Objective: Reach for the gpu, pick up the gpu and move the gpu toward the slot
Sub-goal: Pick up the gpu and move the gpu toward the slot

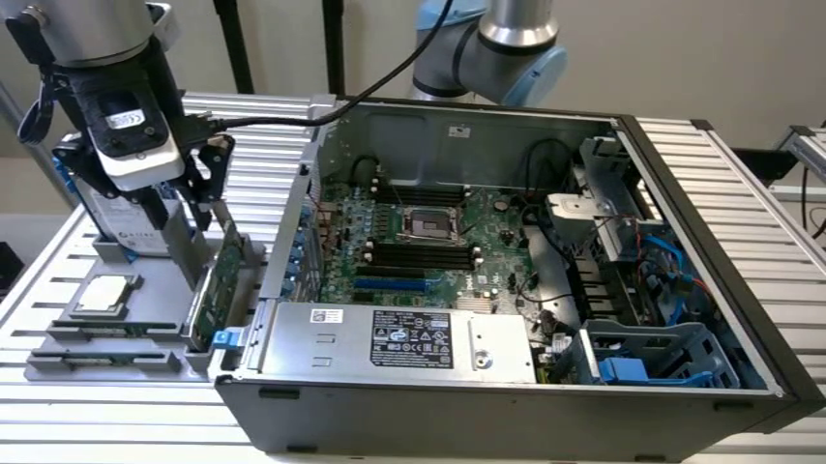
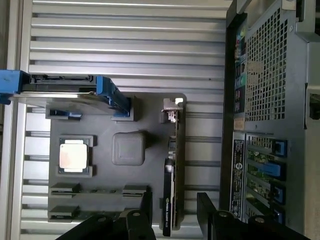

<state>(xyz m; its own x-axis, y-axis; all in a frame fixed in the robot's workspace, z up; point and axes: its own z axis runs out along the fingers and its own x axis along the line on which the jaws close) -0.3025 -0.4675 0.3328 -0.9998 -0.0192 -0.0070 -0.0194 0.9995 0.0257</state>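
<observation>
Hovering above a grey moulded plastic tray (image 1: 77, 343) (image 2: 129, 120), with the gripper (image 1: 181, 217) (image 2: 175, 199) released and grasping nothing: dark fingers (image 2: 147, 207) standing apart on either side of the gpu (image 1: 232, 261) (image 2: 171, 165), touching neither face. Showing the gpu upright on its long edge in the tray, just beside the computer case (image 1: 516, 416) (image 2: 260, 75); thin flat green board, narrow silver bracket (image 2: 172, 107) at one end. Sharing the tray with a square silver processor chip (image 1: 103, 295) (image 2: 73, 154) in a shallow recess and a silver hard drive (image 1: 123, 227) (image 2: 65, 85) on blue rails. Resting tray and case alike on a ribbed aluminium table (image 1: 116, 430) (image 2: 125, 45). Exposing, inside the open black steel case, a green motherboard (image 1: 439, 261) and a boxy silver power supply (image 1: 309, 338) carrying a black-and-white label (image 1: 410, 338), its print too fine for reading.
</observation>
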